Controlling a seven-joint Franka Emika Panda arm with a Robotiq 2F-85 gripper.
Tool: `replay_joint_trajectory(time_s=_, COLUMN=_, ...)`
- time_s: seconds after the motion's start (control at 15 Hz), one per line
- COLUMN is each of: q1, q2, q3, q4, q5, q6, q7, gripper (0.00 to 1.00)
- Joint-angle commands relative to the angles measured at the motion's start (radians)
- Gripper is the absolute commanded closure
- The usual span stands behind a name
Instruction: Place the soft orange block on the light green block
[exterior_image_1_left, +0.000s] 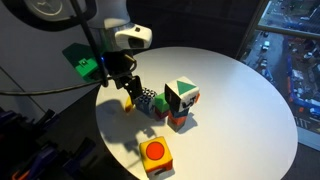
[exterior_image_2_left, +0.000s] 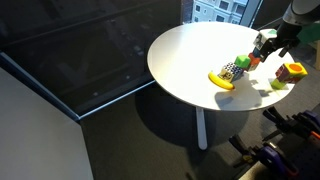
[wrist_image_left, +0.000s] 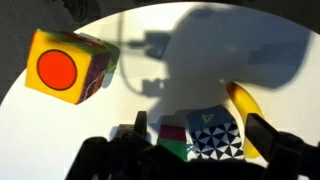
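White round table (exterior_image_1_left: 240, 100) | tool (wrist_image_left: 198, 132) wide open | over patterned block (wrist_image_left: 218, 138)

The round white counter (exterior_image_2_left: 180, 50) stands on a single leg. Near its edge lies a yellow banana (exterior_image_2_left: 221, 81), with a black-and-white patterned block (exterior_image_2_left: 232, 72) just beside it and a green block (exterior_image_2_left: 243, 62) close behind. The end effector (exterior_image_2_left: 263, 47) hangs near them. A yellow-and-orange cube (exterior_image_2_left: 291, 72) sits apart.
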Motion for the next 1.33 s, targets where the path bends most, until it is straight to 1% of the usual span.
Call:
replay_joint_trajectory(time_s=0.0, q1=0.036, q2=-0.015, q3=0.032, q4=0.000, q5=-0.008, q6=-0.034, q7=0.056, gripper=0.00)
replay_joint_trajectory(time_s=0.27, q1=0.061, q2=-0.058, q3=0.061, q4=-0.024, q5=0.005, q6=-0.064, q7=0.068, gripper=0.00)
replay_joint_trajectory(time_s=0.53, q1=0.060, q2=-0.134, q3=0.082, q4=-0.059, q5=0.036, q6=-0.096, q7=0.031, gripper=0.00)
replay_joint_trajectory(time_s=0.93, q1=0.062, q2=-0.278, q3=0.078, q4=-0.084, q5=0.052, q6=-0.170, q7=0.029, gripper=0.00)
replay_joint_trajectory(time_s=1.27, q1=0.063, q2=-0.380, q3=0.076, q4=-0.070, q5=0.045, q6=-0.212, q7=0.046, gripper=0.00)
